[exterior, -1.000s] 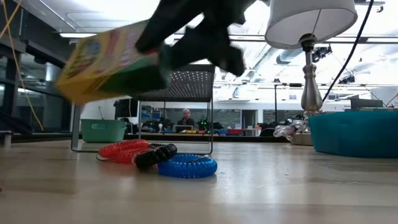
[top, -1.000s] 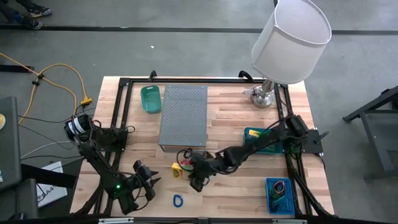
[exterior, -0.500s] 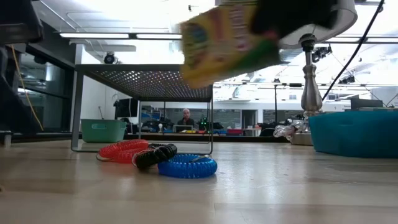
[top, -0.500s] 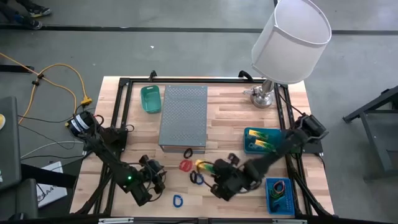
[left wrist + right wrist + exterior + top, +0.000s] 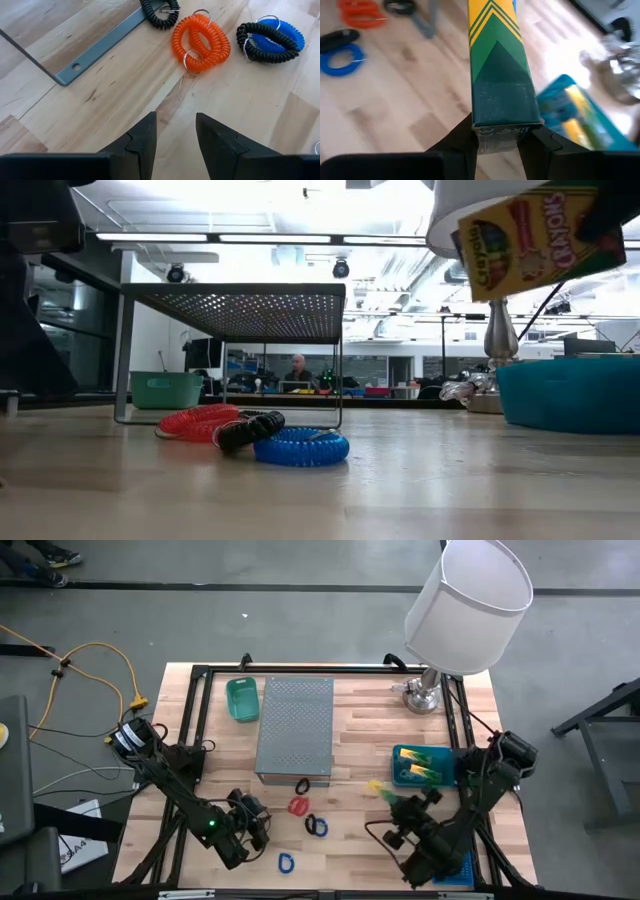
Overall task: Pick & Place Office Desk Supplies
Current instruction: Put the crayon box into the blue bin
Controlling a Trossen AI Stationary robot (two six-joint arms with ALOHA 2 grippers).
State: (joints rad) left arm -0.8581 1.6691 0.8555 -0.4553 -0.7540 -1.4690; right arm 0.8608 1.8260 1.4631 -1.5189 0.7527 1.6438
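Note:
A yellow-green crayon packet (image 5: pixel 495 55) hangs in the air, and my right gripper (image 5: pixel 502 134) is shut on it above the table's right half (image 5: pixel 398 804), just near of the teal tray (image 5: pixel 402 753). In the low view the packet (image 5: pixel 540 235) shows high up at the right. An orange coil band (image 5: pixel 201 42), a black coil lying on a blue one (image 5: pixel 270 37) and another black coil (image 5: pixel 160 10) lie flat on the wood. My left gripper (image 5: pixel 172 137) stands open just short of them, near the table's front left (image 5: pixel 252 827). My right gripper pinches the packet's near end (image 5: pixel 502 117) between its two fingers, one on each broad face. The fingers slant down from the table's near right, and the packet runs on along them, beyond their tips. It is lifted clear of the table.
The grey perforated box (image 5: pixel 295 725) stands mid-table, its leg frame (image 5: pixel 95 50) close to the coils. The teal tray (image 5: pixel 560 87) holds more yellow-green packets (image 5: pixel 425 772). A green bin (image 5: pixel 242 700), a lamp (image 5: pixel 465 605), a lone blue coil (image 5: pixel 286 862) and a blue tray (image 5: pixel 468 868) under the right arm also show.
My right gripper has carried the crayon packet from the front of the grey box toward the table's right edge, rising and turning about as it went. My left gripper has shifted a little toward the coils, still open.

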